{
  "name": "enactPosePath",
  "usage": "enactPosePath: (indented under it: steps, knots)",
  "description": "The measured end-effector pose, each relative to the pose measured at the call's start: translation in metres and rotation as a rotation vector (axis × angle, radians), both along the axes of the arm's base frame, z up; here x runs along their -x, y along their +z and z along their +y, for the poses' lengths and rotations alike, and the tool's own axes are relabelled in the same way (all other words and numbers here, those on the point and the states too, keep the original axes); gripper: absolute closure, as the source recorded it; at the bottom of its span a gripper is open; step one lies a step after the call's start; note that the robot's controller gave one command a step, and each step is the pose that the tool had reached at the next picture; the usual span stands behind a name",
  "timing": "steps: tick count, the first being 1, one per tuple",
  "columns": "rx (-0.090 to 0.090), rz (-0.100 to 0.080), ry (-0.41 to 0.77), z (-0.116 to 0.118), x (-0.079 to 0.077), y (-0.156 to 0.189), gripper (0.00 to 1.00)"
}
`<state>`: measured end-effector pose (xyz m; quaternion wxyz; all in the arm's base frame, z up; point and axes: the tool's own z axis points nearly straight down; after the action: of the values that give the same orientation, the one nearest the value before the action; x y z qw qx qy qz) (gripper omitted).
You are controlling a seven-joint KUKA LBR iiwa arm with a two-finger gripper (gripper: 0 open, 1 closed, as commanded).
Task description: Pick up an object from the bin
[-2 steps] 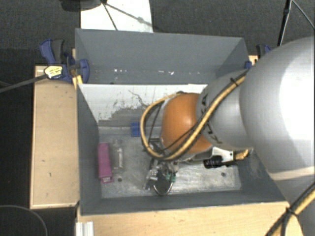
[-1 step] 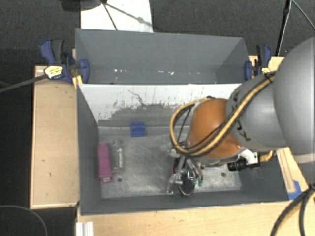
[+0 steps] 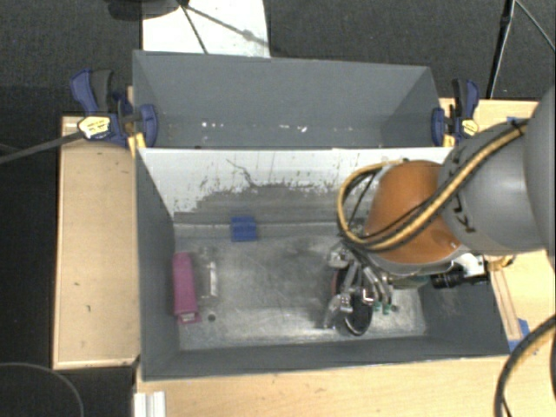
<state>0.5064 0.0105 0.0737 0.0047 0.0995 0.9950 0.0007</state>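
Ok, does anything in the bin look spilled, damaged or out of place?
Nothing stands out. A small blue block lies near the back wall of the bin, a pink oblong thing lies flat at the left with a clear thing beside it, and the gripper is low at the front right.

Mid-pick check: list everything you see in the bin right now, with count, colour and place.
blue block: one, blue, far side of the floor, left of centre
oblong thing: one, magenta pink, by the left wall
clear thing: one, transparent, just right of the pink one; kind unclear
dark rounded shape: one, black, near right, under the gripper; may be a robot part
bin: one, grey metal
gripper: one, low over the near right floor
wrist cover: one, orange, above the gripper
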Motion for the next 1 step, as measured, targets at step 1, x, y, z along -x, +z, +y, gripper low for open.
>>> enactPosePath:
  steps: [1]
  knots:
    - [0.001, 0.004, 0.183, -0.0593, -0.0159, 0.0132, 0.0]
